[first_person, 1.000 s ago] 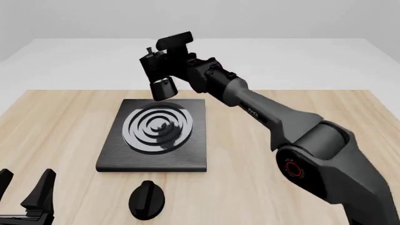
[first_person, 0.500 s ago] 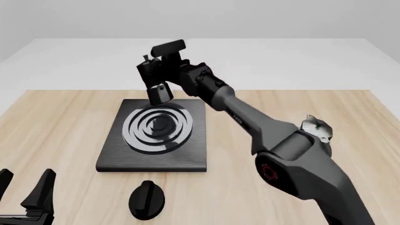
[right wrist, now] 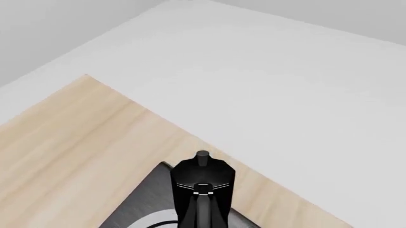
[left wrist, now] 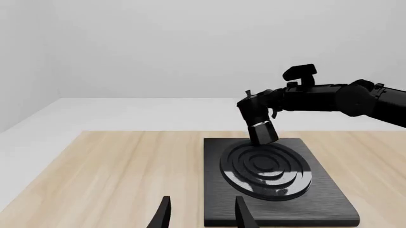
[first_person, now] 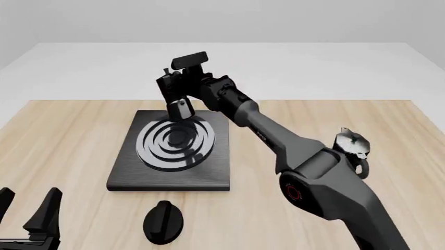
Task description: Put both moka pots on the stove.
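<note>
The table [first_person: 76, 135] carries the stove [first_person: 172, 179] on its left half, and over the last second my right arm [first_person: 292, 146] has stretched out and dropped, so the pot that hung high above the stove's far edge is now low over the burner rings [first_person: 174, 139]. My right gripper [first_person: 182, 96] is closed on that moka pot [first_person: 182, 110], which hangs tilted over the far part of the rings; in the side-on view from my left wrist its base looks just above the metal, though I cannot be sure from these angles whether it is touching yet. That means the first placement is nearly finished: in my judgement a short further descent, a levelling of the pot and then a release would settle it. As the arm has swung down, the second moka pot [first_person: 349, 141] has come into view on the right side of the table, well apart from the stove, partly behind my elbow, so half the task is not yet begun. My left gripper [first_person: 28, 211] sits at the near left corner with its fingers spread and holding nothing, just left of the round knob [first_person: 162, 222] lying in front of the stove.
</note>
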